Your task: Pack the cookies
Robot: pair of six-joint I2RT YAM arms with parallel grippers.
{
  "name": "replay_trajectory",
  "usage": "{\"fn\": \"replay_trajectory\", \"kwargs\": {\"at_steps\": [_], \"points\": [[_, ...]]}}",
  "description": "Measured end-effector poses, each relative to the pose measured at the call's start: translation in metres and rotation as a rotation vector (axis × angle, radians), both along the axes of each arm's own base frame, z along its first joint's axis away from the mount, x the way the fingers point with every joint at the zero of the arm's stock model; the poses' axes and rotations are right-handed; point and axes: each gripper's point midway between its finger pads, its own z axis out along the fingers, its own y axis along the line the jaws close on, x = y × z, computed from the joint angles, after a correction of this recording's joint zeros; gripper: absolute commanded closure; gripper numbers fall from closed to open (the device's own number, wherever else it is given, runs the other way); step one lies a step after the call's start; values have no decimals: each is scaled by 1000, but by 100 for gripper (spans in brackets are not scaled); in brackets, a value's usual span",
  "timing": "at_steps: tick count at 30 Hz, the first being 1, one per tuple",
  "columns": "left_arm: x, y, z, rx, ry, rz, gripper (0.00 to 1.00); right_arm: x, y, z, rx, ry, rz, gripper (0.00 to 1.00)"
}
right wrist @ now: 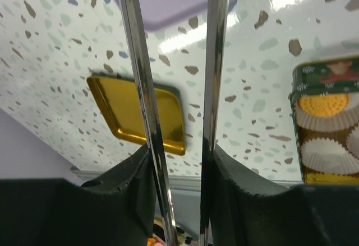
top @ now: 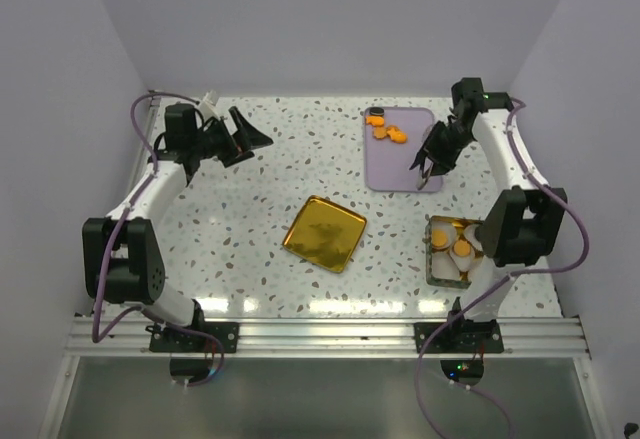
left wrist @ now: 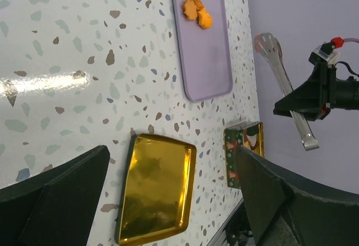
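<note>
**Item: cookie packing, part-way through.**

- Cookies (top: 386, 130): a small orange cluster lies at the far end of the lilac tray (top: 400, 167), with one dark disc just beyond it. These are not yet packed.
- Tin (right wrist: 325, 73): stands on the worktop (top: 250, 219) near the right arm's base, lined with white paper cups (right wrist: 326, 154). A few cups already carry an orange cookie and others are bare. By this showing, packing is begun but far from finished.
- Gold lid (top: 324, 232): lies mid-worktop, apart from the tin. Closing the tin is presumably the last step.
- Right pincer (top: 436, 151): clamped on a pair of metal tongs (right wrist: 137, 66) above the tray's near right edge. The tong tips carry no cookie.
- Left pincer (top: 250, 139): spread wide, holding nothing, well away at the far left.
- Markings: the tin wall bears a red-and-green festive print with a figure. No brand or lettering can be read anywhere.
</note>
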Motion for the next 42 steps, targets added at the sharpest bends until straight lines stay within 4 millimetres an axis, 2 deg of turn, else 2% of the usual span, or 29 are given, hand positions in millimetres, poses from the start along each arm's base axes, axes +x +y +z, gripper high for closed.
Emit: {"fn": "replay_trajectory", "kwargs": {"at_steps": [3,7,15,20,24,28,35,38,41,42], "points": [[5,-1,6,-3,-20,-6,0,-22,0,16,2,-19,5,76],[8,-3,4,-16,-27,-19,0,-54,-1,31,0,-30,16,76],[8,-11,-1,-44,-31,-46,1,-137,0,51,22,-69,31,76],[3,-35,-8,-47,-24,-107,1,-181,8,58,79,-126,40,75],[-3,-55,-16,-53,-6,-154,2,-207,21,63,166,-169,49,76],[-7,-64,-22,-59,16,-172,2,-232,33,63,249,-172,24,77],[-8,-66,-23,-59,15,-177,3,-236,28,68,235,-179,-94,79],[-11,-66,-29,-58,25,-176,3,-222,17,77,166,-193,-140,78],[-15,-65,-34,-57,39,-176,3,-195,5,94,100,-234,-176,76],[-16,-65,-35,-57,42,-176,3,-188,4,98,93,-243,-184,72]]}}
